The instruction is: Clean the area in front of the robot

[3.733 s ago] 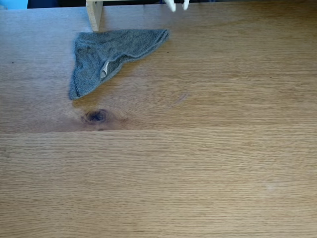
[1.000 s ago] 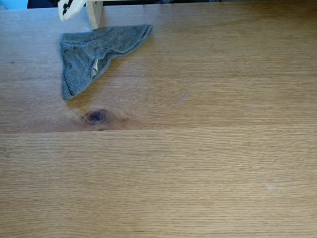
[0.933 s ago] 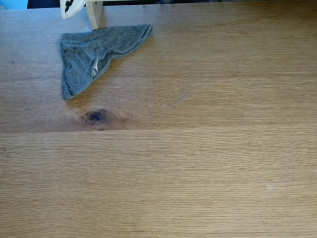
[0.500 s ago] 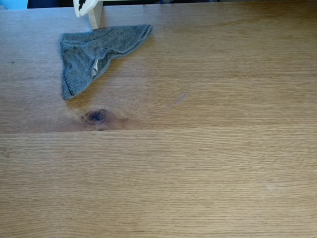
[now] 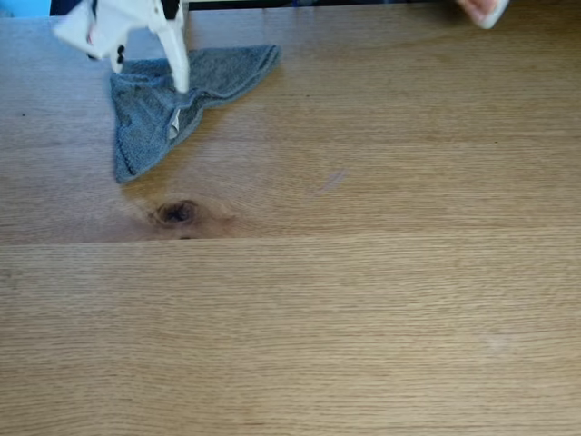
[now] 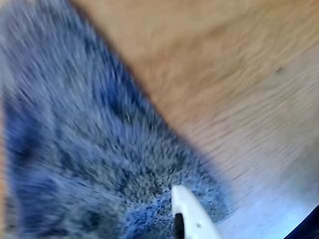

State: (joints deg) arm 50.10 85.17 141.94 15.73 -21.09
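The area is a light-brown oak-grain tabletop (image 5: 363,300) with plank seams and a dark oval knot (image 5: 176,213). A grey terry cloth (image 5: 154,118) lies crumpled at its far left. The robot's white gripper (image 5: 120,62) reaches down from the top left edge of the fixed view. Its jaws stand spread, and one pointed finger (image 5: 177,64) touches the cloth's upper part. The wrist view is blurred: the grey cloth (image 6: 89,149) lies close below, and one white fingertip (image 6: 188,214) rests on it. Nothing is held between the fingers.
A person's hand (image 5: 472,7) holding something small and white (image 5: 490,14) enters at the top right edge of the fixed view. A pale wooden post stands behind the gripper, mostly hidden. Bare wood (image 6: 224,74) shows to the right of the cloth in the wrist view.
The gripper has come down from the top edge onto the cloth's upper part. A hand has appeared at the top right. Earlier the cloth slid a little to the left.
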